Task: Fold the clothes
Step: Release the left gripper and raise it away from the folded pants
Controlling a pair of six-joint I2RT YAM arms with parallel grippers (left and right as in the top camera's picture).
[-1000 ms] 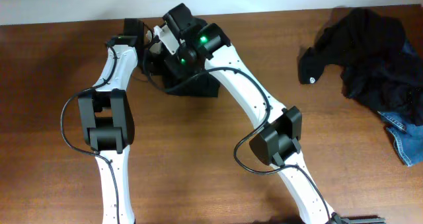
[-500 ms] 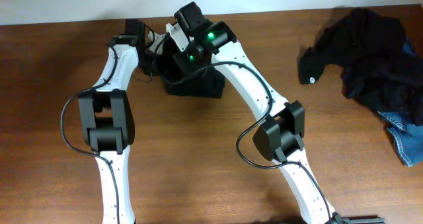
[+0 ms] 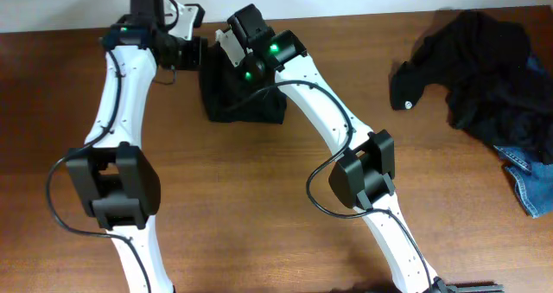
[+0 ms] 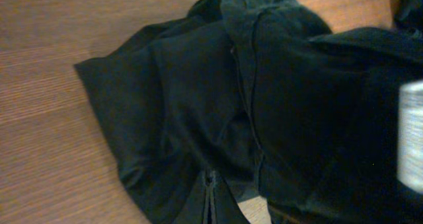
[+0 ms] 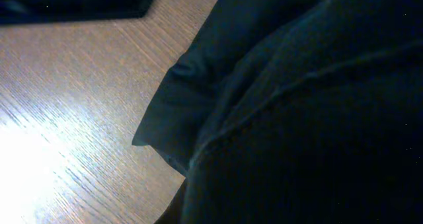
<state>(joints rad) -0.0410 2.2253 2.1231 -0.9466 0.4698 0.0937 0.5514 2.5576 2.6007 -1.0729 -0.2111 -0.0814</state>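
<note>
Worked item: 1 black garment [image 3: 246, 98], limp and wrinkled, bunched into a compact, roughly square bundle.
Where it lies: on the desk [image 3: 259, 198], at the far side, a little left of the middle, between the 2 arms' ends.
Left hand [image 3: 197, 51]: fingers together; it reaches in from the far left and is raised well above the desk, by the bundle's far-left corner. I cannot tell whether cloth is pinched in it.
Right hand [image 3: 223, 51]: fingers together, raised above the desk at the far part of the bundle, just right of the left hand. I cannot tell whether it has hold of the cloth.
Left arm: runs from the near edge up the left side, then bends right at the far end.
Right arm: rises from the near edge right of the middle and slants far-left over the bundle, a green light showing at the wrist.
Left wrist view: the black garment [image 4: 198, 105] fills most of the picture, in overlapping folds with a stitched seam running down it; bare wood shows to the left.
Right wrist view: dark cloth [image 5: 317, 118] very close and blurred, its folded edge resting on the wood.
Other clothes: 1 loose heap of dark clothes [image 3: 484, 64] at the far right, well apart from the bundle.
Beside the heap: a blue denim piece [image 3: 527, 176] sticks out at its near edge, by the right border.
</note>
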